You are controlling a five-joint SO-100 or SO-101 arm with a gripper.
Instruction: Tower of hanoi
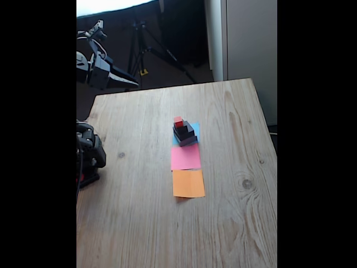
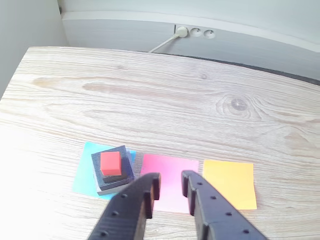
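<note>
Four blocks stacked on the blue square [image 2: 82, 172], and nothing is lifted yet!

Up top sits the red cube [image 2: 110, 163], over the black cube [image 2: 116, 176], black slab [image 2: 123, 155] and grey slab [image 2: 111, 190]. Gripper [image 2: 170, 184] hovers above the table [image 2: 165, 100] near the pink square [image 2: 172, 175], jaws slightly parted and empty. Next, I reckon: slide across, pinch the red cube. Lower layers are hard to separate.

On the wooden table [image 1: 139, 223] lie three paper squares in a row: blue [image 2: 82, 172], pink [image 2: 170, 175], orange [image 2: 230, 182]. A tripod [image 1: 148, 47] stands beyond the table's far edge.
</note>
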